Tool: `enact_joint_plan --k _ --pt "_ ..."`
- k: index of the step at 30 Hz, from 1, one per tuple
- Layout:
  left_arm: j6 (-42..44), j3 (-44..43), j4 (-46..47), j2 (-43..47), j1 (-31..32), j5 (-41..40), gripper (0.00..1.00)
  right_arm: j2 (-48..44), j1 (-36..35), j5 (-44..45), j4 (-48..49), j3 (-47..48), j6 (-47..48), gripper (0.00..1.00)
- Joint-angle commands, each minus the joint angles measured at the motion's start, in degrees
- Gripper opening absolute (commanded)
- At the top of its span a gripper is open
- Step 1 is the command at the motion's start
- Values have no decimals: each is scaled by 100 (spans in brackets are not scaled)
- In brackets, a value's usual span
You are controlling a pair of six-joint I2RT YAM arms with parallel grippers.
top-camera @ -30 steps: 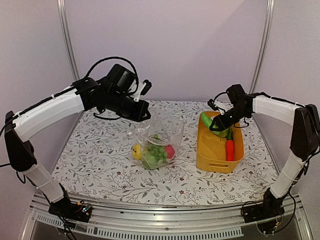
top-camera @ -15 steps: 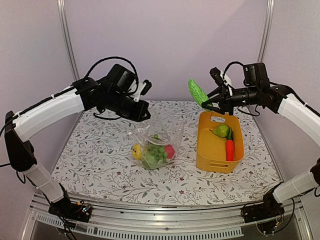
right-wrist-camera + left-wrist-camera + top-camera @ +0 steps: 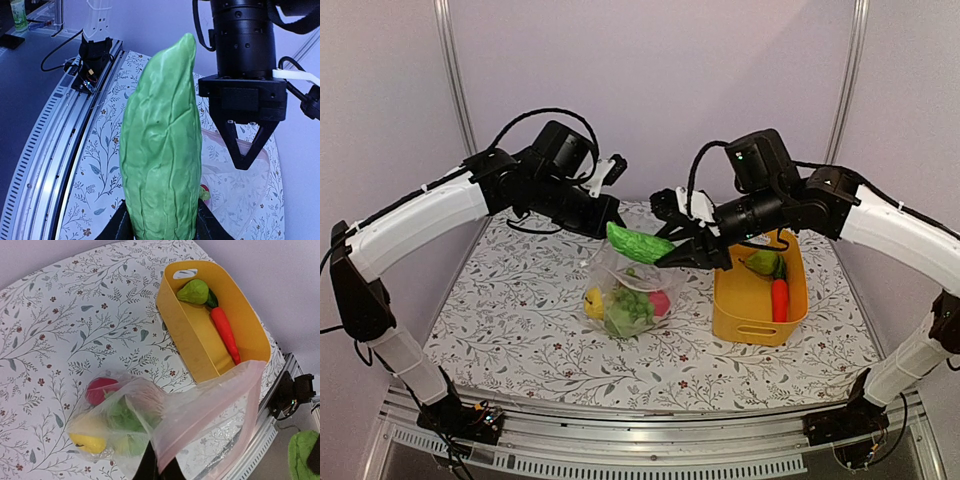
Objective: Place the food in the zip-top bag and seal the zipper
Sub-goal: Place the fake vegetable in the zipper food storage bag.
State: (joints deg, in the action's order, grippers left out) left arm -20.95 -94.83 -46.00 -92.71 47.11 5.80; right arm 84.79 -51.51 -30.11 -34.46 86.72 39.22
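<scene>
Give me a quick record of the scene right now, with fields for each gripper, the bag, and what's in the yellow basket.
left gripper: shut on the upper edge of the zip-top bag, holding it up
right gripper: shut on the cucumber, held in the air above the bag
bag contents: yellow piece, green grapes, red piece
bag state: mouth open, not sealed
yellow basket: holds the pear and the carrot
</scene>
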Motion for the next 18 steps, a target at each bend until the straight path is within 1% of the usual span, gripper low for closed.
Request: enact_joint_plan --k 1,9,18 --pt "101 -82 -67 -54 -97 342 0 282 -364 997 -272 339 818 34" --pt "265 -78 -199 26 -105 553 0 703 -466 1250 -12 473 1001 34" --pt "272 90 -175 143 -109 556 0 1035 -467 1719 284 260 1200 34"
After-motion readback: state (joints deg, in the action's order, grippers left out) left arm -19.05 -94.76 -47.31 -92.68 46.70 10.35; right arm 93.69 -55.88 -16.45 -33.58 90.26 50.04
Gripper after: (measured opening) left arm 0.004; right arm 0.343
